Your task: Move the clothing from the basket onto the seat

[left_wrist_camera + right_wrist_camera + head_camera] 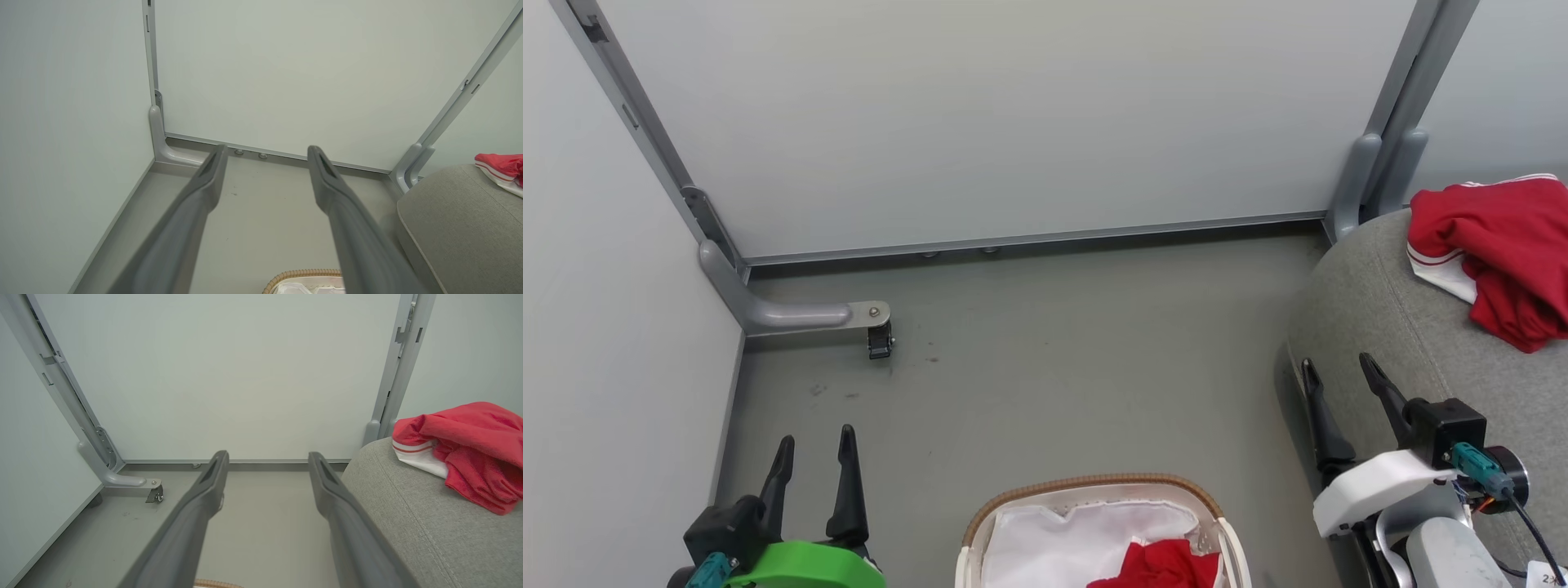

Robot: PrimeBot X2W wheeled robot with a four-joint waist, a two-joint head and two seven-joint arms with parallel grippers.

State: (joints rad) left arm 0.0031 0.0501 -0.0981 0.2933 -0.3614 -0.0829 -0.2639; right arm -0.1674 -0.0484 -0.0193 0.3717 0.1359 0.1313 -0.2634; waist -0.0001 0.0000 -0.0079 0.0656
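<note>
- Pale wall panels (1013, 122), grey floor (1054, 367); the basket (1094, 482) sits near, centre.
- Red clothing (1164, 565) lies in it, right of middle; 1 more piece on the seat (1388, 327), far right.
- Left gripper (817, 435) and right gripper (1337, 361): both spread wide, empty.
- Your right gripper looks closer; the piece lies far-right of it.

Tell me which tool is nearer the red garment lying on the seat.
Right. The right tool hovers at the seat's edge, just short of the red garment; the left tool is over the floor, left of the basket.
</note>
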